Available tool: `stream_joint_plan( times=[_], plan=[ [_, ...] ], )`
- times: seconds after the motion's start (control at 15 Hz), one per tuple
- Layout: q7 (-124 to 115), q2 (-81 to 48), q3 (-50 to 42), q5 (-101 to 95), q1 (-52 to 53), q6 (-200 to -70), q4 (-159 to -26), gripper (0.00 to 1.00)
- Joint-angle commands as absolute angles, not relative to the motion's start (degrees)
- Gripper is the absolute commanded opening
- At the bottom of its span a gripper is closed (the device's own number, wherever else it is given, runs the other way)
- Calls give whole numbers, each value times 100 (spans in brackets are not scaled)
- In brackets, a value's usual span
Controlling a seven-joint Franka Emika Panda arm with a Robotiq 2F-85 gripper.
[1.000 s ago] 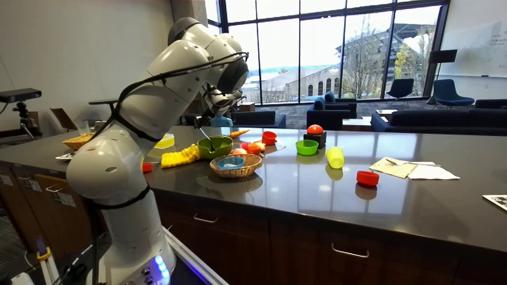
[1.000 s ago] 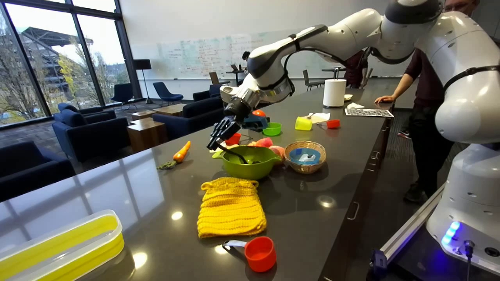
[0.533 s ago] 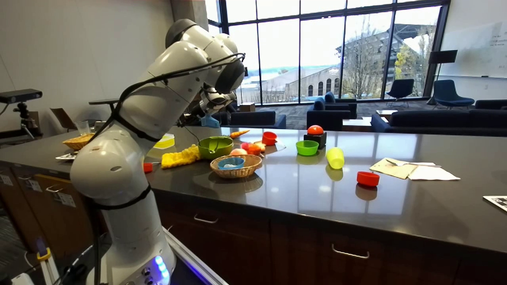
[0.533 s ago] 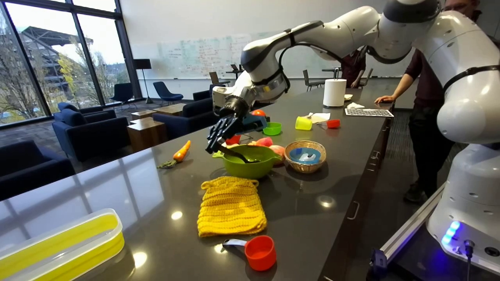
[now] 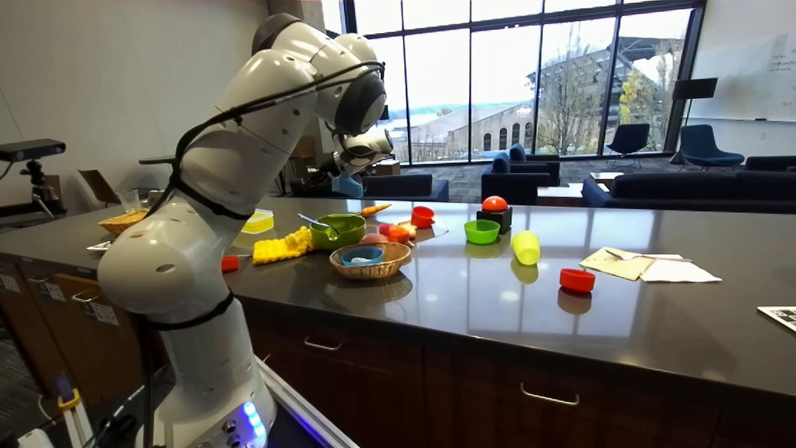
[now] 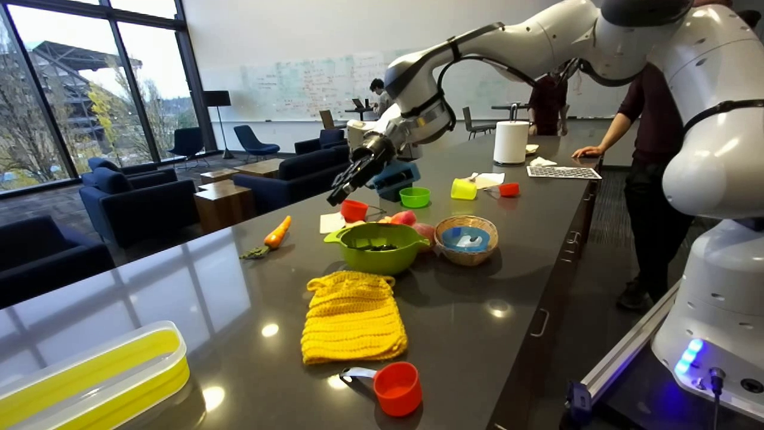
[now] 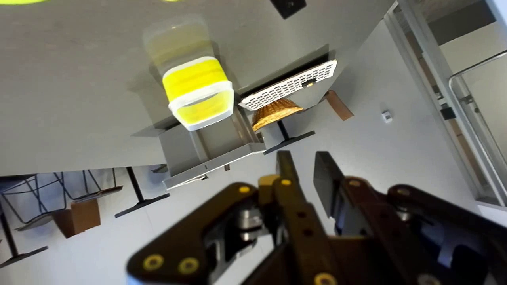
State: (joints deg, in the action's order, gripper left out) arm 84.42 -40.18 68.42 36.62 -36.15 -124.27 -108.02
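Note:
My gripper [image 6: 335, 196] is empty in the air above and behind the green bowl [image 6: 376, 258]. Its two fingers [image 7: 303, 158] are parted in the wrist view, with nothing between them. A utensil with a thin pale handle [image 5: 318, 222] rests in the green bowl [image 5: 348, 231], its handle leaning out over the rim. In an exterior view only a dark part of it [image 6: 377, 246] shows inside the bowl. A yellow knitted cloth [image 6: 355, 319] lies beside the bowl. A wicker basket with a blue bowl [image 6: 467, 237] stands on the bowl's other side.
A carrot [image 6: 277, 232], a red cup [image 6: 354, 210], fruit [image 6: 404, 218], a light green bowl [image 6: 415, 197] and a red measuring cup [image 6: 398, 388] are on the counter. A yellow container [image 6: 95, 376] shows also in the wrist view [image 7: 198, 89]. A person [image 6: 653, 125] stands by the counter.
The gripper held the utensil's handle over the bowl a second ago. It has risen away. The utensil's handle has dropped onto the bowl's rim.

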Motion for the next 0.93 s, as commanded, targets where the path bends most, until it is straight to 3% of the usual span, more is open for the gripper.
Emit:
stream_joint_plan(
  times=[0.0, 0.07, 0.13, 0.2, 0.27, 0.4, 0.87],
  plan=[
    [8815, -3223, 6678, 4363, -3915, -12274, -11047, 5],
    [8847, -3017, 6564, 4481, -3898, -12255, -11095, 5],
    [8889, -2825, 6438, 4628, -3868, -12264, -11143, 14],
    [8947, -2617, 6286, 4804, -3787, -12371, -11214, 45],
    [9024, -2428, 6113, 5011, -3687, -12469, -11285, 42],
    [9067, -2009, 5601, 5499, -3307, -12884, -11489, 47],
    [8443, -1169, 3302, 6271, -851, -14114, -12446, 93]
  ],
)
